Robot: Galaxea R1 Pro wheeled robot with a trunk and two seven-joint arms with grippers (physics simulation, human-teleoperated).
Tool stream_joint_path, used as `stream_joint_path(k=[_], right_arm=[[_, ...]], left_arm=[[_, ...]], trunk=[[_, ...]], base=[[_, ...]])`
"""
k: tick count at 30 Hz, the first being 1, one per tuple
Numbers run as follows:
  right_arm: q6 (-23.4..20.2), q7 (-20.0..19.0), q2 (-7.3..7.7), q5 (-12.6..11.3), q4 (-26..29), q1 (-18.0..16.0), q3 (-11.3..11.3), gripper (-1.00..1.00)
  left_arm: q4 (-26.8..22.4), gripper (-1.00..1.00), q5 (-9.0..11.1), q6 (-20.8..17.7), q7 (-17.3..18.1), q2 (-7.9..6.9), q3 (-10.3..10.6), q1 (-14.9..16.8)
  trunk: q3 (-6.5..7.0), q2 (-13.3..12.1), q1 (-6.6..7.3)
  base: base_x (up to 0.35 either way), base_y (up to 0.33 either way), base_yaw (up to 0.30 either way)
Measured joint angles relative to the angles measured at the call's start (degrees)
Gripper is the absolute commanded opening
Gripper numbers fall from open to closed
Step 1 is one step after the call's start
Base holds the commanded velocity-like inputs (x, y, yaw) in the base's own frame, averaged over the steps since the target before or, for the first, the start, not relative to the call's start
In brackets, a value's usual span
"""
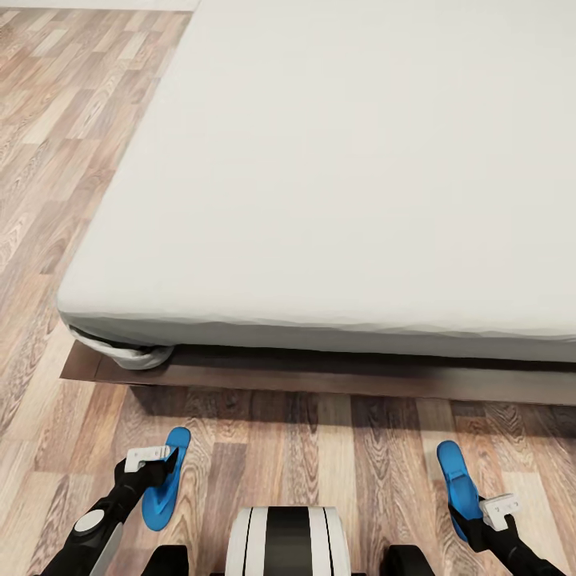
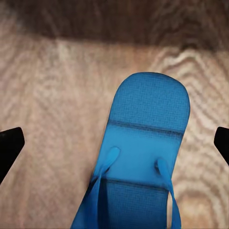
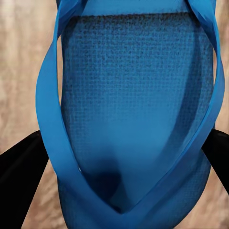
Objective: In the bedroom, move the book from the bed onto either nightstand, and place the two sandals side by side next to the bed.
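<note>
The big white bed (image 1: pixel 352 176) filled the middle, out to 12 o'clock. One blue sandal (image 1: pixel 166 478) lay on the wood floor (image 1: pixel 320 456) at 7 o'clock, under the left gripper (image 1: pixel 152 464), whose fingers (image 2: pixel 9 148) were spread wide. The other sandal (image 1: pixel 458 480) sat at 5 o'clock, the right gripper (image 1: pixel 484 520) pinching it.

Two blue sandals: one sandal on the floor (image 1: pixel 336 448) at seven o'clock, the other sandal (image 1: pixel 458 480) in the right gripper at five o'clock. One bed (image 1: pixel 336 184) fills twelve o'clock. Two grippers: left (image 1: pixel 152 462), right (image 1: pixel 492 512).
</note>
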State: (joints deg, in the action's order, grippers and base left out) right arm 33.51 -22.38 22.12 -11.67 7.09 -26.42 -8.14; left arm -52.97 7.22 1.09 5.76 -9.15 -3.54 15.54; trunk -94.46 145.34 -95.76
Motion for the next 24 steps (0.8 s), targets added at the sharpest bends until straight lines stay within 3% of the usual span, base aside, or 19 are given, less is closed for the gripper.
stream_joint_path(k=[15,24], right_arm=[[0.00,0.00,0.00,0.00,0.00,0.00,-0.01,-1.00],[-0.04,0.00,-0.01,-0.01,0.00,0.00,0.00,-1.00]], left_arm=[[-0.03,1.00,0.00,-0.14,0.00,0.15,0.02,0.00],[-0.03,1.00,0.01,-0.22,0.01,0.15,-0.02,-0.01]], trunk=[[0.00,0.00,0.00],[0.00,0.00,0.00]], base=[[-0.148,0.002,0.000],[-0.002,0.238,0.000]])
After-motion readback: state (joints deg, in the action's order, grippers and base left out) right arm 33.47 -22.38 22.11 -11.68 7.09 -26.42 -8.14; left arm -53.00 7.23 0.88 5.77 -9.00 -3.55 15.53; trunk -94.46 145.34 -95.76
